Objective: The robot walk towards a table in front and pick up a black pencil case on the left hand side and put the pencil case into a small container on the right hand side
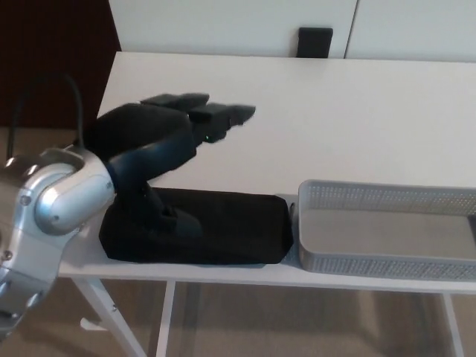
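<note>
The white table (357,104) stretched wide before me, and I place everything else against it: the black pencil case (223,230) lay flat at its near edge on the left, with the grey mesh container (387,227) just beside it to the right along that same edge. My left hand (186,119) hung above the table over the case's left end, fingers (223,113) stretched to the right and apart, gripping nothing.
</note>
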`<state>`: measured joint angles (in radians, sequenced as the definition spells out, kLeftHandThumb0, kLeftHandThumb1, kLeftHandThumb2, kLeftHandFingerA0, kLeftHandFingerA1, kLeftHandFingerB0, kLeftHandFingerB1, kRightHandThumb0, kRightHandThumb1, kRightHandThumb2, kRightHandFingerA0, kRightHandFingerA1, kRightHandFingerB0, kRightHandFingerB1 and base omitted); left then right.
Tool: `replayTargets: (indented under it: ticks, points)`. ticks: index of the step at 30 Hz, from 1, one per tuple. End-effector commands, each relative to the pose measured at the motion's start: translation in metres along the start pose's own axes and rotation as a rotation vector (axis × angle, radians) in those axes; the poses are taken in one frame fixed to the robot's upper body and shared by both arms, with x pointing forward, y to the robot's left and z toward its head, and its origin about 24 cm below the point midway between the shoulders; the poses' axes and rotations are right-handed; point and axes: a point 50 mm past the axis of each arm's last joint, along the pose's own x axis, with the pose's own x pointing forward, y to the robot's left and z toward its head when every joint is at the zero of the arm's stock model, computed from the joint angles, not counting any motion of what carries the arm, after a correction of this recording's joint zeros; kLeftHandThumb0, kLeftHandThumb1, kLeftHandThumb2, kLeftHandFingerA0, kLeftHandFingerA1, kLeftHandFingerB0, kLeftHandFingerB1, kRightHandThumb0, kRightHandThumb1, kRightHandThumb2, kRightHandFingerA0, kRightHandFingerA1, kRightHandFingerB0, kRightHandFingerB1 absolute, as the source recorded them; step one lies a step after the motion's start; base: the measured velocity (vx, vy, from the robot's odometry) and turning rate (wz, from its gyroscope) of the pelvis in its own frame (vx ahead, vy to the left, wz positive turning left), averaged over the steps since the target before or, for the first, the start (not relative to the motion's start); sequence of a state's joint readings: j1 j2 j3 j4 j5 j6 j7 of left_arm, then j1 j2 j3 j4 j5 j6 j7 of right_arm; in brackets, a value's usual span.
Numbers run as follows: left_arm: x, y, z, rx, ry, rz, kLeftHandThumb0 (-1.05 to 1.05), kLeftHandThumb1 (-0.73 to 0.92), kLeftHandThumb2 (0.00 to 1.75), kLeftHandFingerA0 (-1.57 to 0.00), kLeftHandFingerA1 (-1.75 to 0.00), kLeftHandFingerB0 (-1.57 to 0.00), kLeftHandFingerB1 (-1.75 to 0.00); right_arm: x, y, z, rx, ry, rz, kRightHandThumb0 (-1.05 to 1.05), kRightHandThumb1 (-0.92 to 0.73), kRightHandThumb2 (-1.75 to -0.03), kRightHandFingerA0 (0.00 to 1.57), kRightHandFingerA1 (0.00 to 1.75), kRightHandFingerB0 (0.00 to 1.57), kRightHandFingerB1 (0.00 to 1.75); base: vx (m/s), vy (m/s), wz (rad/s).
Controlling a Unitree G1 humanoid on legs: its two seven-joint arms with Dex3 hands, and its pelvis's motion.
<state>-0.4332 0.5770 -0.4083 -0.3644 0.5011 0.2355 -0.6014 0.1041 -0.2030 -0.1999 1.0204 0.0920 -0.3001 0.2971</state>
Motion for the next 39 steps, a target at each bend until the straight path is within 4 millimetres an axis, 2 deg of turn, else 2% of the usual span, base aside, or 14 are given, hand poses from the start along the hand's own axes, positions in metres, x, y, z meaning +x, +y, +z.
replayTargets:
  ticks: [1,11,15,16,18,24,25,26,28,29,34,35,39]
  points:
    - [-0.001,0.001,-0.023,0.104,0.321,-0.299,-0.65,0.4,0.77,0.0,-0.03,0.0,-0.02,-0.002,-0.015,0.006,-0.044,-0.005,-0.036,-0.42,-0.44,-0.71,0.53,0.55,0.4,0.49,0.0,0.0,0.0]
    - [0.006,0.019,-0.017,0.129,0.359,-0.29,-0.63,0.4,0.77,0.0,-0.03,0.0,0.0,-0.003,-0.015,0.003,-0.059,0.003,-0.036,-0.44,-0.43,-0.72,0.53,0.55,0.38,0.48,0.0,0.0,0.0]
    - [0.007,0.02,-0.017,0.12,0.375,-0.283,-0.61,0.39,0.75,0.0,-0.03,0.0,0.0,-0.003,-0.014,0.003,-0.058,0.002,-0.037,-0.44,-0.43,-0.71,0.54,0.55,0.39,0.48,0.0,0.0,0.0]
    - [0.009,0.015,-0.014,0.131,0.38,-0.272,-0.49,0.33,0.64,0.0,0.0,0.0,-0.02,-0.004,-0.014,0.002,-0.068,0.002,-0.039,-0.44,-0.43,-0.71,0.56,0.55,0.38,0.48,0.0,0.0,0.0]
    - [0.01,0.012,-0.014,0.129,0.382,-0.278,-0.45,0.33,0.64,0.0,0.0,0.0,0.0,-0.004,-0.014,0.002,-0.071,0.0,-0.039,-0.45,-0.43,-0.71,0.58,0.56,0.4,0.48,0.0,0.0,0.0]
    - [0.018,-0.001,-0.014,0.126,0.379,-0.299,-0.51,0.31,0.65,0.0,0.0,0.0,-0.02,-0.003,-0.014,0.004,-0.059,-0.004,-0.047,-0.43,-0.43,-0.7,0.59,0.56,0.41,0.49,0.0,0.0,0.0]
    - [0.019,-0.004,-0.014,0.129,0.382,-0.305,-0.53,0.39,0.72,0.0,-0.03,0.0,0.0,-0.004,-0.014,0.004,-0.054,-0.01,-0.039,-0.42,-0.43,-0.7,0.58,0.56,0.41,0.49,0.0,0.0,0.0]
    - [0.021,-0.006,-0.014,0.132,0.389,-0.316,-0.49,0.35,0.51,0.0,0.0,0.0,-0.01,-0.003,-0.014,0.004,-0.056,-0.009,-0.041,-0.44,-0.42,-0.7,0.61,0.56,0.41,0.49,0.0,0.0,0.0]
    - [0.022,-0.007,-0.014,0.133,0.394,-0.32,-0.49,0.35,0.51,0.0,0.0,0.0,-0.01,-0.003,-0.014,0.004,-0.057,-0.009,-0.043,-0.44,-0.42,-0.7,0.61,0.56,0.41,0.49,0.0,0.0,0.0]
    - [0.024,-0.012,-0.013,0.139,0.4,-0.335,-0.52,0.4,0.73,0.0,-0.03,0.0,0.0,-0.004,-0.013,0.003,-0.072,-0.006,-0.043,-0.44,-0.43,-0.71,0.61,0.56,0.41,0.48,0.0,0.0,0.0]
    - [0.026,-0.014,-0.013,0.143,0.407,-0.345,-0.53,0.4,0.73,0.0,-0.03,0.0,0.0,-0.004,-0.013,0.004,-0.074,-0.01,-0.039,-0.44,-0.43,-0.71,0.61,0.57,0.41,0.49,0.0,0.0,0.0]
    - [0.028,-0.018,-0.014,0.139,0.412,-0.362,-0.6,0.42,0.77,0.0,-0.03,0.0,0.0,-0.004,-0.013,0.003,-0.074,-0.008,-0.04,-0.45,-0.43,-0.7,0.6,0.56,0.4,0.48,0.0,0.0,0.0]
    - [0.032,-0.028,-0.016,0.134,0.421,-0.4,-0.62,0.4,0.81,0.0,-0.03,0.0,0.0,-0.004,-0.013,0.003,-0.074,-0.002,-0.044,-0.46,-0.42,-0.7,0.59,0.55,0.4,0.48,0.0,0.0,0.0]
